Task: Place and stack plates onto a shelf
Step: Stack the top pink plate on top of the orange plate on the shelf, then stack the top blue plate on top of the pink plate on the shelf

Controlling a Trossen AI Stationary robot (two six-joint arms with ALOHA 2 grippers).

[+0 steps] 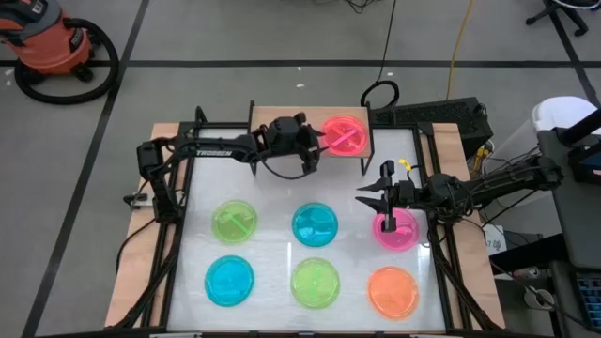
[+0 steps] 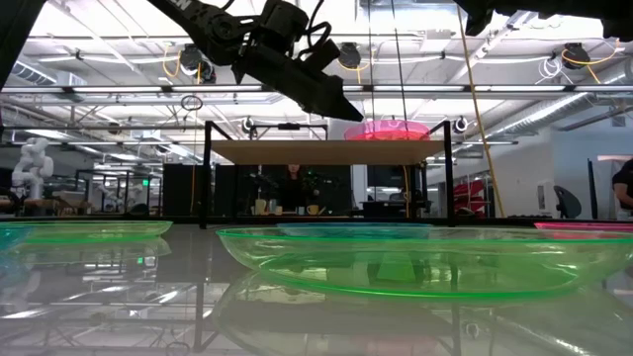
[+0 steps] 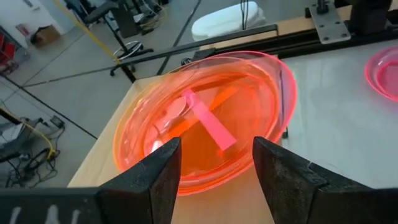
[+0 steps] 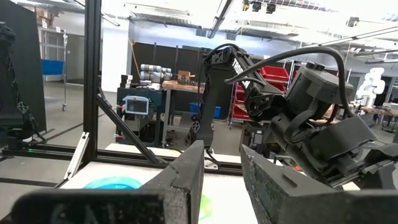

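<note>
A pink plate (image 1: 345, 134), tinted orange in the left wrist view (image 3: 205, 118), rests on the right half of the light-wood shelf (image 1: 282, 117) at the table's far edge. My left gripper (image 1: 315, 143) is open just left of this plate. Its fingers stand above the plate's near rim (image 3: 214, 177) and touch nothing. Its tip hangs above the shelf board in the low view (image 2: 341, 107). My right gripper (image 1: 369, 199) is open and empty. It hovers beside a pink plate (image 1: 394, 232) lying flat on the table, pointing toward the table's left.
Lying flat on the white tabletop are a green plate (image 1: 235, 222), a blue plate (image 1: 315, 225), another blue one (image 1: 230, 280), a green one (image 1: 315, 282) and an orange one (image 1: 392, 291). The shelf's left half (image 1: 272, 117) is bare wood. Black shelf legs (image 2: 207, 173) stand at its corners.
</note>
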